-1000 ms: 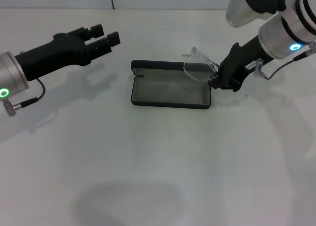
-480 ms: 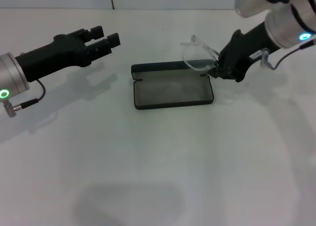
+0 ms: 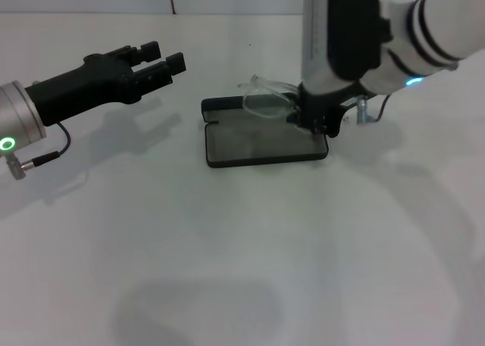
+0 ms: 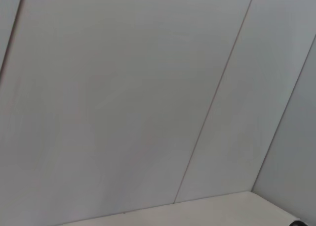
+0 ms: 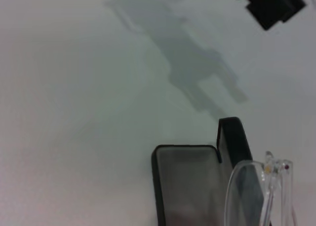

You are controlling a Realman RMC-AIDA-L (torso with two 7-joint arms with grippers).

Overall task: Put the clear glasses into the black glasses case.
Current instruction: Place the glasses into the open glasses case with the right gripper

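Swinging in from the right since a moment ago, the right gripper (image 3: pixel 309 123) now holds the clear glasses (image 3: pixel 267 101) over the open black glasses case's (image 3: pixel 265 144) far right part, apparently not yet inside. Off to the left, the left gripper (image 3: pixel 165 59) hangs above the table (image 3: pixel 227 247), fingers slightly apart.

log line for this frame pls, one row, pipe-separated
phase: placing | right gripper: shut on clear glasses, over far side of open black glasses case | glasses: not yet in case | left gripper: open, idle, raised at left
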